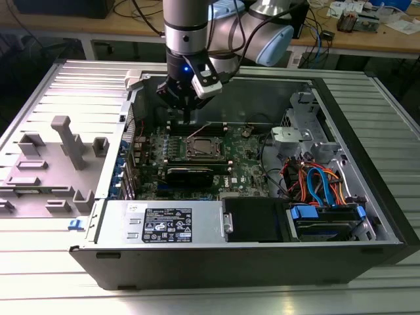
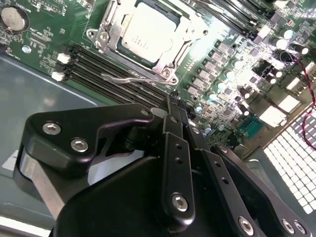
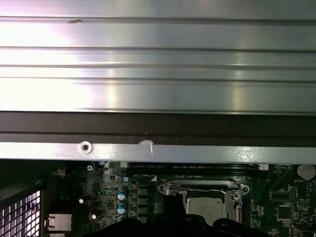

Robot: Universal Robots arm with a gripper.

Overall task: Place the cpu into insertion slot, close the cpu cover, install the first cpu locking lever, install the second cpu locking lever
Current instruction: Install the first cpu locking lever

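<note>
The cpu (image 2: 148, 32), a flat square chip with a dull silver-grey top, lies level inside the insertion slot (image 2: 98, 35), a silver-rimmed square socket set near the middle of the green circuit board (image 2: 39, 37). The cpu cover (image 2: 181, 47), a thin silver frame, lies down around the chip, its cut-out leaving the metal top bare. One thin wire locking lever (image 2: 121, 79) stands raised from the socket's corner, slanting over the black memory slots; it is not yet latched.
</note>
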